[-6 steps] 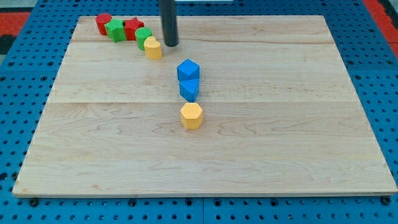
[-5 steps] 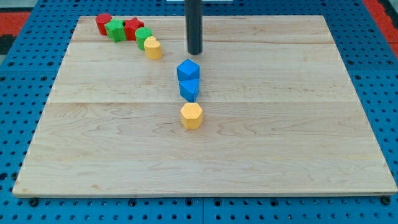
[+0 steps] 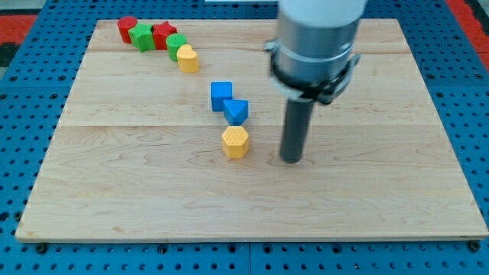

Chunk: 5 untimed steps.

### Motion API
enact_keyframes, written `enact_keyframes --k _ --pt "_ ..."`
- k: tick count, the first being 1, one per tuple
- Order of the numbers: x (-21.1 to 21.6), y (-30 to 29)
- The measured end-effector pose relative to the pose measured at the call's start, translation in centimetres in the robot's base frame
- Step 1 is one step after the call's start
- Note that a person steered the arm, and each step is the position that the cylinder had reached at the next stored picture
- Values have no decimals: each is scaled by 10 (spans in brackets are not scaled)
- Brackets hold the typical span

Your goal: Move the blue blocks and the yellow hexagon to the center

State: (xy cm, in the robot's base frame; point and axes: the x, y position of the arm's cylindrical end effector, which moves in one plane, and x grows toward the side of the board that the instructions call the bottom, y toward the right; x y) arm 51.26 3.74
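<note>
No jaws exist on this arm; it ends in a plain dark rod, so nothing is held. My tip [image 3: 291,160] rests on the wooden board [image 3: 397,191], to the right of the yellow hexagon [image 3: 236,142] and apart from it, with bare wood between. The blue cube [image 3: 221,95] lies just beyond and slightly left of the blue triangular block [image 3: 236,111], the two touching or nearly so. The blue triangular block sits directly behind the yellow hexagon, close to it; whether they touch cannot be told. Together the three form a short line running from far to near, close to the middle of the board.

At the far left corner stands an unrelated cluster: a red block [image 3: 127,28], a green star-like block [image 3: 141,36], a red star [image 3: 163,34], a green block [image 3: 176,43] and a yellow rounded block [image 3: 187,58].

By judgement, the task appears largely complete: all three named blocks are gathered near the centre, perhaps slightly left of it. Only a small nudge rightward may remain.
</note>
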Motion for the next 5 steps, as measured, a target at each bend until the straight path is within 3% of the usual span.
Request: enact_keyframes --k 2,3,4,5 --pt "-51 -53" --pt "-17 -49" --pt "-26 -116" --pt "-57 -63"
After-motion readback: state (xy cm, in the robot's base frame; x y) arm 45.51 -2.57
